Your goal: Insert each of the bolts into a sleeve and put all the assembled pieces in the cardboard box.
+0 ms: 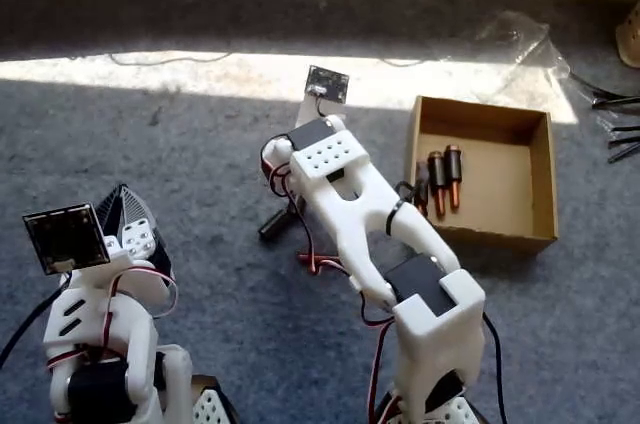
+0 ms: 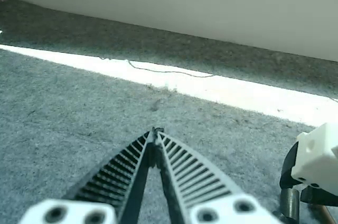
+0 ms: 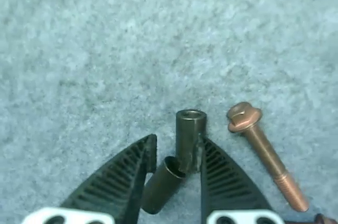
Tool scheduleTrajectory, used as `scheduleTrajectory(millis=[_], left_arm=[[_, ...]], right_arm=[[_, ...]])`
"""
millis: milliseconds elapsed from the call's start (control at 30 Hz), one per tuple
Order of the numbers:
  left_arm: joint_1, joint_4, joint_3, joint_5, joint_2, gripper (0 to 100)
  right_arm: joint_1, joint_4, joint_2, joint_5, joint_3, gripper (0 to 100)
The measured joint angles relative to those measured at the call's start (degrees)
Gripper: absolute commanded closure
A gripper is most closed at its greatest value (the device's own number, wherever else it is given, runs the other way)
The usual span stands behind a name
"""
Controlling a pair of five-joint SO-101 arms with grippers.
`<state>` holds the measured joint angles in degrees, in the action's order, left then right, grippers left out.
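My right gripper (image 3: 177,139) is open low over the grey carpet with two dark sleeves between its fingers. One sleeve (image 3: 190,131) lies against one finger, the other sleeve (image 3: 161,184) lies slanted in the gap. A copper bolt (image 3: 264,152) lies on the carpet just outside that finger. In the high view a dark sleeve (image 1: 272,224) shows under the right arm (image 1: 345,184). The cardboard box (image 1: 540,179) holds three assembled pieces (image 1: 438,179). My left gripper (image 2: 154,131) is shut and holds nothing, raised above the carpet at the near left (image 1: 125,202).
A clear plastic bag (image 1: 520,44) lies behind the box. Black parts (image 1: 615,129) lie at the right edge. A sunlit strip (image 1: 200,74) crosses the carpet at the back. The right arm's white wrist (image 2: 317,155) shows in the left wrist view.
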<state>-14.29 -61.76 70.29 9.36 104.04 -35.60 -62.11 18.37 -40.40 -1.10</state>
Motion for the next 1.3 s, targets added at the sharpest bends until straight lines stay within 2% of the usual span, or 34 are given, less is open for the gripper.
scheduleTrajectory(millis=[333, 767, 933, 1300], left_arm=[[0.0, 0.0, 0.0, 0.0, 0.0, 99], [0.0, 0.0, 0.0, 0.0, 0.0, 99], [0.0, 0.0, 0.0, 0.0, 0.0, 99], [0.0, 0.0, 0.0, 0.0, 0.0, 99]], right_arm=[[0.3, 0.6, 7.3, -0.3, -0.7, 89.9], [0.4, 0.6, 7.5, -0.3, -0.8, 90.6], [0.4, 0.4, 7.5, -0.3, -0.8, 99.7], [0.6, 0.3, 7.5, -0.3, -0.8, 98.5]])
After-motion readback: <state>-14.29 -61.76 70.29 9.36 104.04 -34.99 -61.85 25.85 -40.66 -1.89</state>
